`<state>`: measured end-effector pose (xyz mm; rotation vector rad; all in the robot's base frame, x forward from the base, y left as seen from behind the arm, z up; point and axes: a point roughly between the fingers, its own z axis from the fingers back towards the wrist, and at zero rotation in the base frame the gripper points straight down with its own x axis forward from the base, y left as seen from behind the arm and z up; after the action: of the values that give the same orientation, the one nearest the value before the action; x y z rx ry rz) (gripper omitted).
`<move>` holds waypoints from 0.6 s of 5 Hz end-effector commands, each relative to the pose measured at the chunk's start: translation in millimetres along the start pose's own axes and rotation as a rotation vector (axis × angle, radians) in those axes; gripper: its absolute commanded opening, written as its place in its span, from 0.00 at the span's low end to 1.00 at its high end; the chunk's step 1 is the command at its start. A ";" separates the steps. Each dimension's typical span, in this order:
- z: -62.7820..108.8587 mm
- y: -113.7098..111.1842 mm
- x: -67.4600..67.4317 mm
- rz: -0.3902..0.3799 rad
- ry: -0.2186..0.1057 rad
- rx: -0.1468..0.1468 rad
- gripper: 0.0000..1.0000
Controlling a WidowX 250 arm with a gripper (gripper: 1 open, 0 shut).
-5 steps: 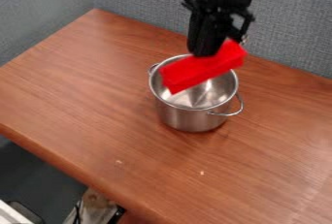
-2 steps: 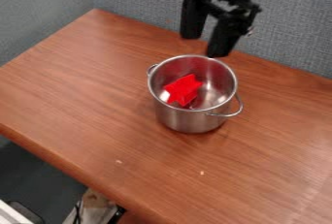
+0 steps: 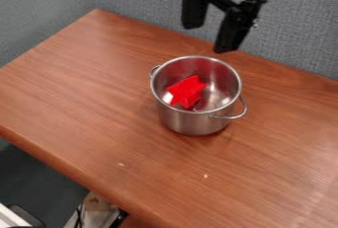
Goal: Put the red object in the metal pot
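Note:
The red object [image 3: 187,92] lies inside the metal pot [image 3: 199,114], tilted against the left inner wall, only part of it showing above the rim's shadow. The pot stands upright on the wooden table near its middle, one loop handle facing front right. My gripper [image 3: 211,25] hangs above and behind the pot, well clear of the rim. Its two black fingers are spread wide apart and nothing is between them.
The brown wooden table [image 3: 79,84] runs diagonally, its front edge dropping off at lower left. A grey wall stands behind. Below the table edge some clutter shows on the floor [image 3: 99,212].
The red object was held over the pot a second ago. It has dropped into the pot, the fingers have spread apart and the gripper has risen.

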<state>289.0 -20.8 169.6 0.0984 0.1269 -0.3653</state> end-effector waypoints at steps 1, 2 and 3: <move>6.4 5.1 -5.2 0.123 -0.064 0.002 1.00; -2.6 -3.1 3.7 0.220 -0.058 -0.026 1.00; 4.2 -4.1 -3.8 0.238 -0.022 -0.014 1.00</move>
<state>286.3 -21.9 160.8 0.0905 0.1401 -0.1175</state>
